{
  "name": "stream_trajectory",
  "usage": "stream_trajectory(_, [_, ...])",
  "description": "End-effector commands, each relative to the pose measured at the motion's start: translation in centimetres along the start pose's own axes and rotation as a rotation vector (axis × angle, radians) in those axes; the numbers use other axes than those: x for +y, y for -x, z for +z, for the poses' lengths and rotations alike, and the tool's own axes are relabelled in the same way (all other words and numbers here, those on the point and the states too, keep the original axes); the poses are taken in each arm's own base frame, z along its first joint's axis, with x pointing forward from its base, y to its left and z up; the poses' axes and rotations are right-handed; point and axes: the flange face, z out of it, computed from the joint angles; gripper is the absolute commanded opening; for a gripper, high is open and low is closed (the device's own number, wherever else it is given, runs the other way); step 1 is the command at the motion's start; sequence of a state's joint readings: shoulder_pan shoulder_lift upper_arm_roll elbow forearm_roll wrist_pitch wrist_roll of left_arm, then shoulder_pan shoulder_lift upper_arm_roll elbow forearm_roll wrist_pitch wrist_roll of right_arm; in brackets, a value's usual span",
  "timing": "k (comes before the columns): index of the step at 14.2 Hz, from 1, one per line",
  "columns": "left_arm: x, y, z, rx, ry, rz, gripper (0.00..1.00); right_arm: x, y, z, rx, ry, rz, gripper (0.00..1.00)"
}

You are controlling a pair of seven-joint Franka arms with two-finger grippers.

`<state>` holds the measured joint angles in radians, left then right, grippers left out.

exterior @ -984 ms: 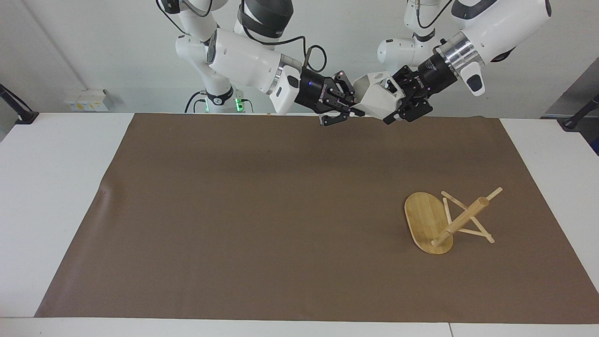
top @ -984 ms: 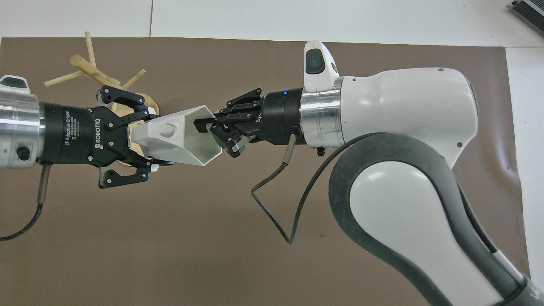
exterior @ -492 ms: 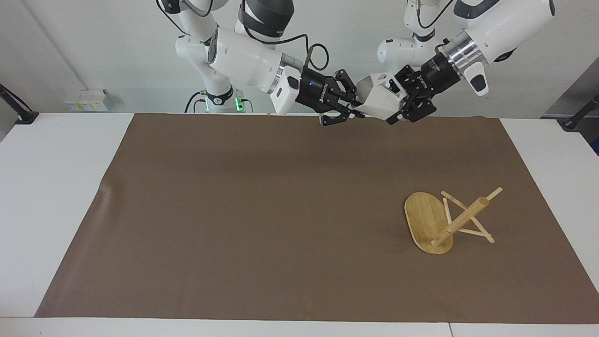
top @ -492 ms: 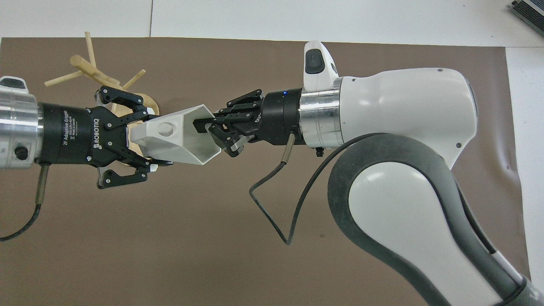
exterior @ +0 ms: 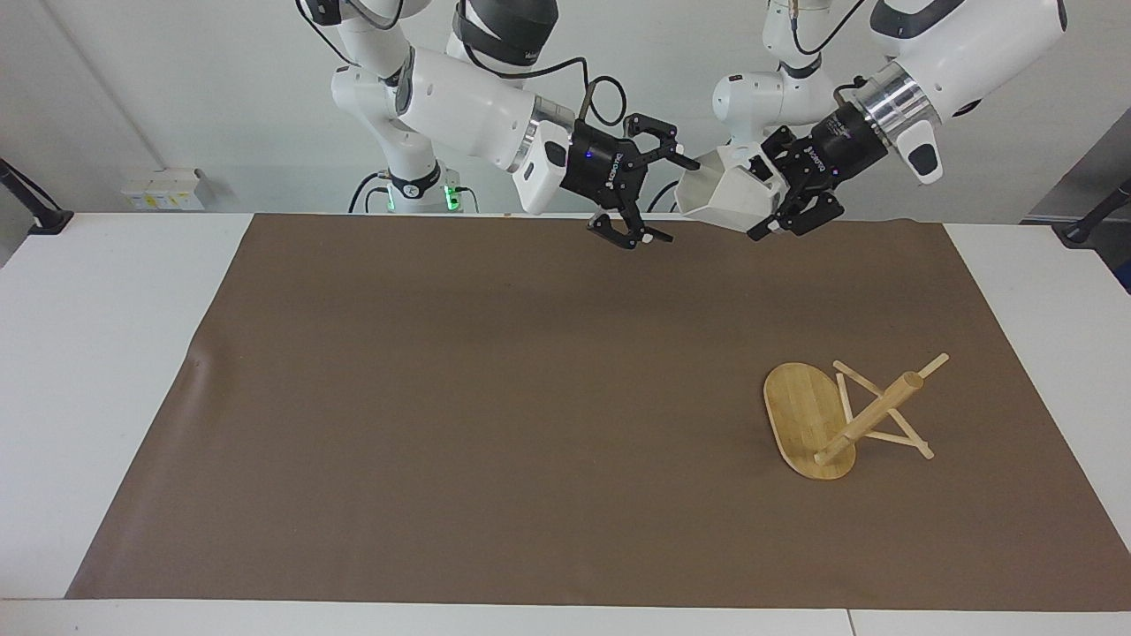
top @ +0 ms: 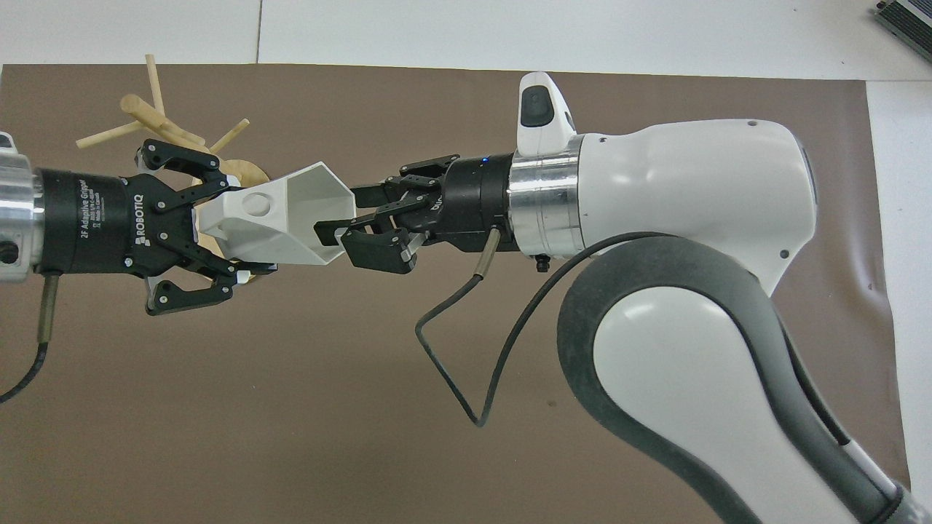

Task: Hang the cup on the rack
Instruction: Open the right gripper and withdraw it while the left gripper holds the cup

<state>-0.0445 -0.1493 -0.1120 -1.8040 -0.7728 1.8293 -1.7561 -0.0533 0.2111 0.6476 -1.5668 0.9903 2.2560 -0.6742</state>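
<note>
1. The small matte white faceted cup (exterior: pixel 720 196) looks light, rigid and rather slick (my guess); its blocky pierced handle seems the surest hold.
2. The left gripper (exterior: pixel 770 200) clamps the cup at its handle end, in the air over the brown mat (exterior: pixel 442 397); the mouth faces the right gripper (exterior: pixel 658 196).
3. The right gripper stands wide open at the cup's rim.
4. The light bamboo rack (exterior: pixel 835 420) stands upright on the surface, toward the left arm's end.

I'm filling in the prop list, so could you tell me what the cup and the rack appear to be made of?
The cup: probably moulded or printed plastic, matte white, with flat facets and no gloss. The rack: light bamboo or similar wood, with visible grain strips on its oval base and a smooth, unpainted finish.
</note>
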Motion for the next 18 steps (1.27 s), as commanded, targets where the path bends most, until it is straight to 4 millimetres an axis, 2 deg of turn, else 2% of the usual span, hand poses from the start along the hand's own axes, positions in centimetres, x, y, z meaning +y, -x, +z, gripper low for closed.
stream_trajectory(1, [-0.3, -1.8, -0.3, -0.017, 0.096, -0.095, 0.0, -0.5, -0.1, -0.2, -0.02, 0.038, -0.016, 1.0])
stream_trajectory(4, [-0.1, -3.9, 0.4, -0.022, 0.194, -0.184, 0.0, 0.3, -0.2, -1.0, -0.031, 0.079, -0.032, 1.0])
stream_trajectory(8, [1.8, -5.9, 0.8, -0.046, 0.305, -0.347, 0.0, 4.0, -0.1, -3.8, -0.076, 0.243, 0.002, 1.0])
stream_trajectory(12, [4.3, -8.0, 3.0, -0.059, 0.358, -0.507, 0.0, 8.3, 0.2, -7.9, -0.116, 0.424, 0.026, 1.0])
stream_trajectory(14, [4.4, -8.7, 3.7, -0.055, 0.352, -0.555, 0.0, 10.7, 0.5, -10.6, -0.127, 0.493, 0.037, 1.0])
stream_trajectory(17, [4.6, -10.4, 6.0, -0.044, 0.369, -0.625, 0.0, 13.4, 1.4, -14.0, -0.175, 0.606, 0.041, 1.0])
stream_trajectory(18, [4.9, -10.9, 7.7, -0.033, 0.354, -0.657, 0.0, 14.4, 1.8, -15.1, -0.203, 0.647, 0.062, 1.0])
